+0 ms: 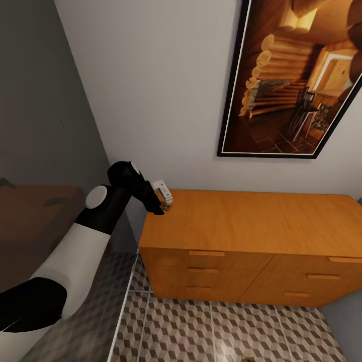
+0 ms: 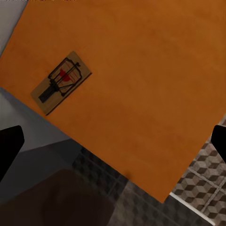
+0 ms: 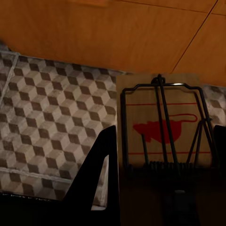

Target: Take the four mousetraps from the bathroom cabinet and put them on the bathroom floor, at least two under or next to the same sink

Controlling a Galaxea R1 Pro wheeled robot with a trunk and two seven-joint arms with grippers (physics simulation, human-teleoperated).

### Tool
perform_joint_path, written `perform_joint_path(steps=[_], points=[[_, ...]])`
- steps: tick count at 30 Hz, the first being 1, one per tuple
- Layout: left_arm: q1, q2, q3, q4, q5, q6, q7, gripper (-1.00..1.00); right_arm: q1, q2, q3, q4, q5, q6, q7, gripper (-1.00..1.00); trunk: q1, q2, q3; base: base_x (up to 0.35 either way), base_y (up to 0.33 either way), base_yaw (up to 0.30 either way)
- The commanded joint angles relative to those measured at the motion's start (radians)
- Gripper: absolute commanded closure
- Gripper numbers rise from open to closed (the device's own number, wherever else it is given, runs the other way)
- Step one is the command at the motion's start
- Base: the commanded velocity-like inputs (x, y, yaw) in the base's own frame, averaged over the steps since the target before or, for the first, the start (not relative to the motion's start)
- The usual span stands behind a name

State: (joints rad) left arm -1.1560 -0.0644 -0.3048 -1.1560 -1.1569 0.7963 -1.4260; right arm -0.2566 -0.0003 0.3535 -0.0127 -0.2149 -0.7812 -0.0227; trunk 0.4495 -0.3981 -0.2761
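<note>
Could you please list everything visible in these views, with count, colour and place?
Mousetraps: two, brown wood with red mark; one on the cabinet top near its corner, one between the right claw's fingers.
Cabinet: one, orange-brown, against the wall, drawer fronts facing the floor.
Floor: brown-and-beige cube tiles, in front of the cabinet.
Picture: one, black frame, log-cabin scene, on the wall above the cabinet.
Wall: pale grey, behind the cabinet.
Left arm: white and black, reaching to the cabinet's left end.
Left claw: open, above the cabinet's corner.
Right claw: black, shut on a mousetrap above the floor.
</note>
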Motion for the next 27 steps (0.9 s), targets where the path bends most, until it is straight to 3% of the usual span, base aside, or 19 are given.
perform_joint_path(steps=[1,12,27], points=[[-0.001,0.0,0.0,-0.001,-0.009,0.01,-0.01,-1.0,0.0,-0.002,0.009,0.0,-0.008,-0.003,0.005,1.0,0.001,-0.002,-0.002,0.001,0.001,0.0],[-0.001,0.0,0.0,0.002,-0.009,0.008,-0.01,-1.0,0.003,-0.006,0.01,-0.001,-0.007,-0.003,0.019,1.0,0.001,-0.002,-0.002,0.026,0.0,0.0],[-0.001,-0.002,-0.002,0.005,-0.01,0.007,-0.01,-1.0,0.003,-0.006,0.01,-0.001,-0.007,-0.003,0.02,1.0,0.001,-0.002,-0.002,0.219,0.0,0.0]])
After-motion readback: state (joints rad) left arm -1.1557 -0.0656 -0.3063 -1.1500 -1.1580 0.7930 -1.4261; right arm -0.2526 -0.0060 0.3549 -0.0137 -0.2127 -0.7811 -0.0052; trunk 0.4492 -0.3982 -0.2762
